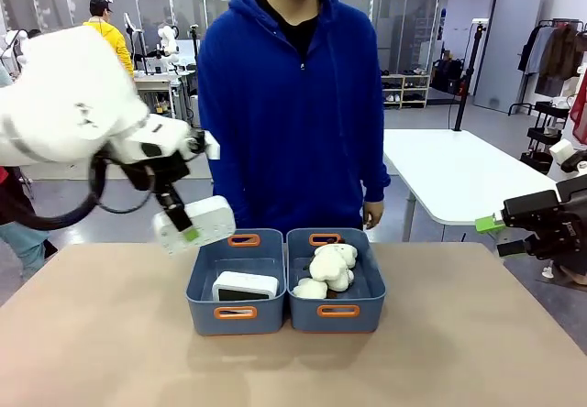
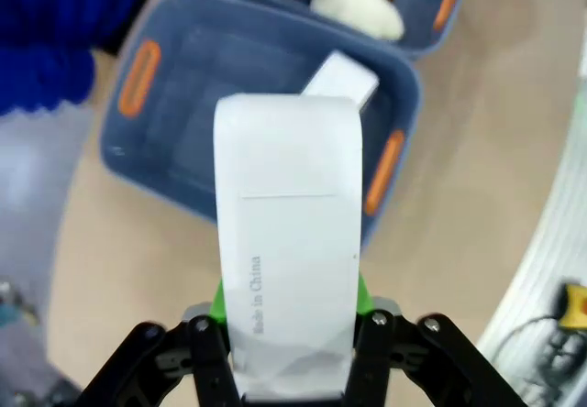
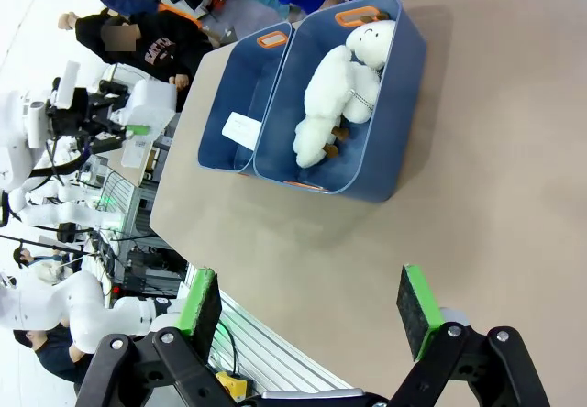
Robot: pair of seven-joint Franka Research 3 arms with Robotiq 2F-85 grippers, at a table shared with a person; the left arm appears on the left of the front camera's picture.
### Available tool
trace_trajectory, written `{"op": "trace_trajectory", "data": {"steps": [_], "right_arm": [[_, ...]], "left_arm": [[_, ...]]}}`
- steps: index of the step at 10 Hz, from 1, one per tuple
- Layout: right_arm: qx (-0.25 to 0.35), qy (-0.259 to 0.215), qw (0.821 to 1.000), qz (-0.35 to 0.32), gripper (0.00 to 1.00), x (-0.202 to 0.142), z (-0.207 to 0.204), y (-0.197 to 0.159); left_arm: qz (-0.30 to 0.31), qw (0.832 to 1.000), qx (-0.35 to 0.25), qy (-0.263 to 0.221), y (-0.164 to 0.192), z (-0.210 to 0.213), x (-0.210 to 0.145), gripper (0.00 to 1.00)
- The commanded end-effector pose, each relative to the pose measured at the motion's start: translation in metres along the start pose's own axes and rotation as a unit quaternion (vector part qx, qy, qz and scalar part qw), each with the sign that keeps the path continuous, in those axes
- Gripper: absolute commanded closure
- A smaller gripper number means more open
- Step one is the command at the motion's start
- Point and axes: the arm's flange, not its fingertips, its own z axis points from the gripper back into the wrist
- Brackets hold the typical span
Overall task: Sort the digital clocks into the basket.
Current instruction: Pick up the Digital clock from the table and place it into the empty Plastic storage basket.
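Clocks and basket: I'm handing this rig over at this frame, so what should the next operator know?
Left gripper: shut on a clock, held in the air beside the left basket, on its outer side.
Right gripper: open, holding nothing, off at the table's right.
Done: the other clock lies in the left basket. Plush toys fill the right basket.
Left: move over the left basket and release the held clock.
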Motion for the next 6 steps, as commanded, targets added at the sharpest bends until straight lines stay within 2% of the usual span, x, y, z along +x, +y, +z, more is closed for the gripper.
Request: {"op": "trace_trajectory", "data": {"steps": [1,3,6], "right_arm": [[0.008,-0.005,1.000,0.003,0.02,0.001,-0.001,-0.001],[0.008,-0.005,1.000,0.003,0.02,0.001,-0.001,-0.001],[0.008,-0.005,1.000,0.003,0.02,0.001,-0.001,-0.001]], "left_arm": [[-0.056,0.998,0.041,-0.002,0.015,-0.024,0.024,1.00],[-0.088,0.994,0.056,-0.013,0.015,-0.058,0.051,1.00],[-0.113,0.989,0.093,-0.003,0.029,-0.105,0.055,1.00]]}}
